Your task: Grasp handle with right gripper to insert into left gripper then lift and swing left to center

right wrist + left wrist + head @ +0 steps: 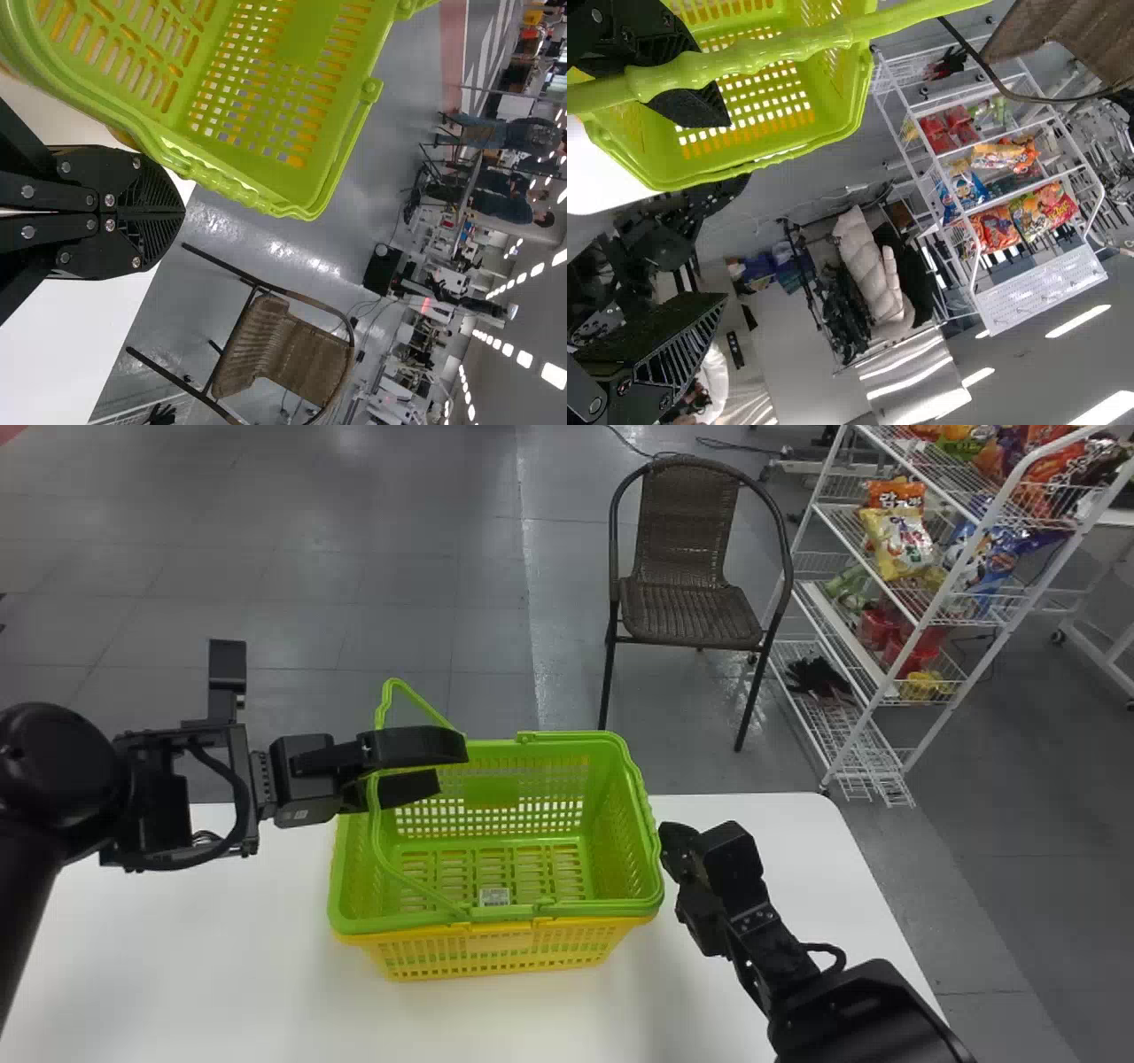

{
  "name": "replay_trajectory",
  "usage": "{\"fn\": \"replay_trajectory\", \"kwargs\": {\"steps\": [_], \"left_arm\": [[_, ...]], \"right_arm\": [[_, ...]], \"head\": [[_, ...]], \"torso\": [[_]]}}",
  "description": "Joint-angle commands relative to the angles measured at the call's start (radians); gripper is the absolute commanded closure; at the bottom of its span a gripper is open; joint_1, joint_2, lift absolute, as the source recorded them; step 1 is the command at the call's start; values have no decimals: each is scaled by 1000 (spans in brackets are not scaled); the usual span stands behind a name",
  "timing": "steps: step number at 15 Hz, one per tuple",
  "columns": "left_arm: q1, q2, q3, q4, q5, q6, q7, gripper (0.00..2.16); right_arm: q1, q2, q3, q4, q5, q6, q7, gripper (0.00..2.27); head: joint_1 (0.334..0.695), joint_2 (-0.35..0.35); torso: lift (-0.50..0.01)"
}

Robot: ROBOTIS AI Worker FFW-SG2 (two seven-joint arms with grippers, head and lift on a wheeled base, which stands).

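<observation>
The green basket (492, 790) was seated inside a yellow basket (496, 952), the pair standing upright on the white bench (221, 974). A label (493, 896) lay on the green basket's inner floor.

Handle position: one handle (744, 55) was raised at a slant at the green basket's left end. Its long ridged bar crossed the left pincer near the finger bases. The second handle (221, 181) lay folded down along the rim at the basket's right end.

Left pincer (452, 765): located above the left part of the basket opening, pointing toward the basket's right end. Its two fingers stood wide apart and were not clamped on the handle. In the left wrist view the handle passed in front of one finger; whether it touched that finger could not be told.

Right pincer (680, 852): located just beside the basket's right end, on the outer side, above the bench. Its two fingers were together, with nothing held between them.

Surroundings: a brown woven chair (682, 611) with a dark frame stood on the grey tiled floor (354, 602) beyond the bench. To the right of the chair stood a white wire rack (1045, 288) with snack bags (899, 540) on its shelves.
</observation>
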Motion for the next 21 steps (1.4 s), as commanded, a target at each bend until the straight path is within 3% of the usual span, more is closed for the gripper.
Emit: {"fn": "replay_trajectory", "kwargs": {"steps": [1, 13, 21], "left_arm": [[2, 0, 2, 0, 4, 0, -2, 124], [13, 0, -3, -32, 29, 31, 0, 124], [12, -12, -7, -43, 38, 31, 12, 130]], "right_arm": [[-1, 0, -2, -1, -13, 0, 0, 2064], [41, 0, -7, -119, -101, -6, 2, 2064], [53, 26, 47, -193, -102, 15, 2, 2064]], "head": [[695, -121], [695, -122], [695, -95]], "torso": [[0], [0], [0]]}}
